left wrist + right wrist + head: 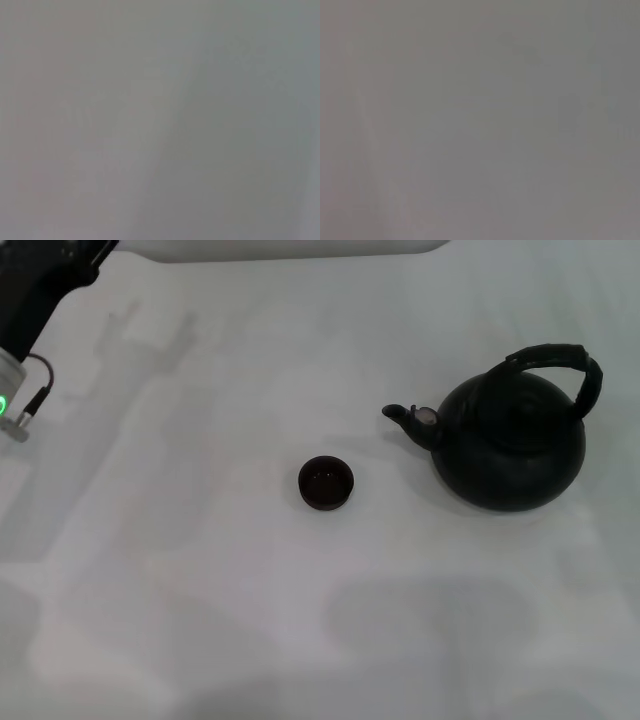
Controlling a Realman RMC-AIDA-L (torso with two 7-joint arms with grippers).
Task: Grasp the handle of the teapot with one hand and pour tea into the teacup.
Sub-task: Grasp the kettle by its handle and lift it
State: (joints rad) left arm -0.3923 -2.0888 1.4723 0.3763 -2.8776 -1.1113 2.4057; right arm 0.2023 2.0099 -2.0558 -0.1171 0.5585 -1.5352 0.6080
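On the pale tabletop (200,570), the teapot (512,445) sits at frame right, handle (560,362) arching above, spout aimed left at the teacup (326,483) at centre, while the left arm (30,310) moves at upper left, neither tool fully visible.

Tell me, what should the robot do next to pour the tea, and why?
Probably bring the right arm, not in view yet, over to the handle of the teapot. The teapot stands upright on the table's right side with nothing holding it, its spout facing the teacup. Only part of the left arm shows, far off at the left edge.
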